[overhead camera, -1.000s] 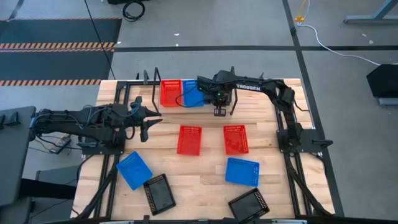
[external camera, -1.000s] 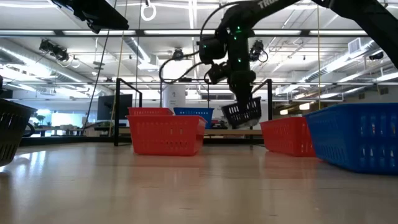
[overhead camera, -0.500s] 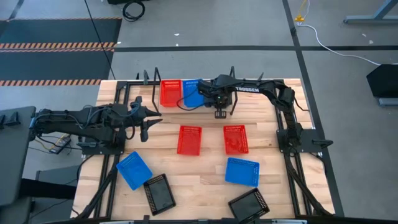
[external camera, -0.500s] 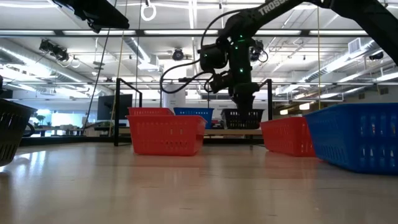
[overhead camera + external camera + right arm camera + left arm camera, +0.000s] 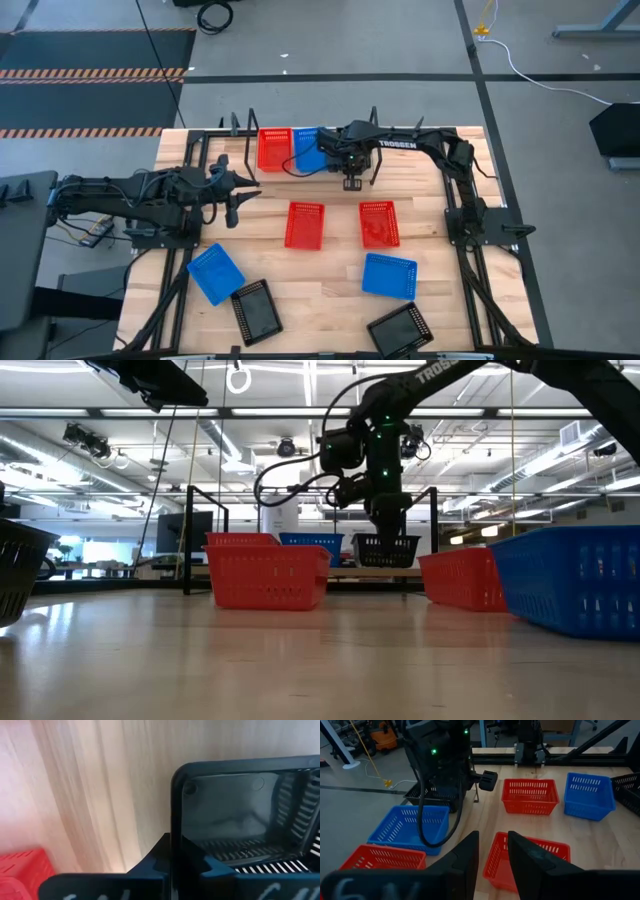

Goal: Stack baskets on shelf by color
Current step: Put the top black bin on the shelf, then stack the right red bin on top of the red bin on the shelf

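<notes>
My right gripper (image 5: 385, 512) is over the shelf (image 5: 340, 573) at the table's far edge, just beginning to open on a black basket (image 5: 387, 550) that sits level on the board. A red basket (image 5: 274, 148) and a blue basket (image 5: 308, 147) stand on the shelf to its left. On the table lie two red baskets (image 5: 305, 224) (image 5: 379, 223), two blue baskets (image 5: 214, 272) (image 5: 389, 275) and two black baskets (image 5: 256, 310) (image 5: 400, 328). My left gripper (image 5: 240, 195) waits at the table's left side, slightly open, touching nothing. My right gripper holds the black basket by the rim of one wall near a corner (image 5: 173, 815), with one finger inside (image 5: 212, 867) and one outside (image 5: 150, 865). It comes from above, pointing down. The basket's bottom rests level on the shelf board.
The shelf's black wire uprights (image 5: 188, 540) stand at its ends. Black arm frames run along the table's left and right sides (image 5: 470, 215). Bare wood shows on the shelf to the right of the black basket and between the table's baskets.
My right gripper has come down a little toward the far edge, carrying the black basket. The basket hung tilted above the shelf a second ago and now sits level on the board beside the blue one. The gripper has just begun to open on it.
</notes>
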Robot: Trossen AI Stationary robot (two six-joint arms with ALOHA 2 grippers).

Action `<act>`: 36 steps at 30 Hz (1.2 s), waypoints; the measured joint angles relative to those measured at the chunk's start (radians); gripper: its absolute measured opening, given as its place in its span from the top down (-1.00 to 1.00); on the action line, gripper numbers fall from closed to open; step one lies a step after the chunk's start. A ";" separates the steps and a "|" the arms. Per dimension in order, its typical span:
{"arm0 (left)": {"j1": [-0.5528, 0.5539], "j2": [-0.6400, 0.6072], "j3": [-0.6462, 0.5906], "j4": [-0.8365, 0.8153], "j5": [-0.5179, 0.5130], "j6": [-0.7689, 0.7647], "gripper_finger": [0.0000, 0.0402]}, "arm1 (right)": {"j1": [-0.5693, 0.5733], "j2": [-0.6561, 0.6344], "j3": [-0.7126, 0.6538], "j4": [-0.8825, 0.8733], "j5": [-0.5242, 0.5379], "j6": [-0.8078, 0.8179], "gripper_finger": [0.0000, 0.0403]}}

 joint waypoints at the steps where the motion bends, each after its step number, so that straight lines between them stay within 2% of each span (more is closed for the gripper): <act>1: 0.000 0.000 0.000 0.001 0.000 0.002 0.45 | 0.003 0.000 0.000 0.000 -0.001 0.002 0.87; 7: 0.000 0.000 0.000 0.003 0.000 0.002 0.45 | 0.018 0.000 0.000 0.000 0.000 0.017 0.70; 11: 0.000 0.000 0.000 0.003 0.000 0.002 0.45 | 0.024 -0.009 0.000 -0.001 0.044 0.033 0.53; 18: 0.000 0.000 0.000 0.004 0.000 0.003 0.45 | 0.038 -0.114 0.000 0.010 0.094 0.065 0.31; 20: 0.000 0.000 0.000 0.004 0.000 0.007 0.45 | 0.049 -0.162 0.001 0.012 0.079 0.093 0.29; 23: 0.000 0.000 0.000 0.004 0.000 0.013 0.45 | 0.074 -0.227 0.001 0.010 -0.021 0.146 0.28; 27: 0.000 0.000 0.000 0.004 0.000 0.033 0.45 | 0.144 -0.285 0.001 0.007 -0.102 0.205 0.29; 36: 0.000 0.000 0.000 0.004 0.000 0.033 0.45 | 0.393 -0.300 0.002 -0.065 -0.106 0.376 0.29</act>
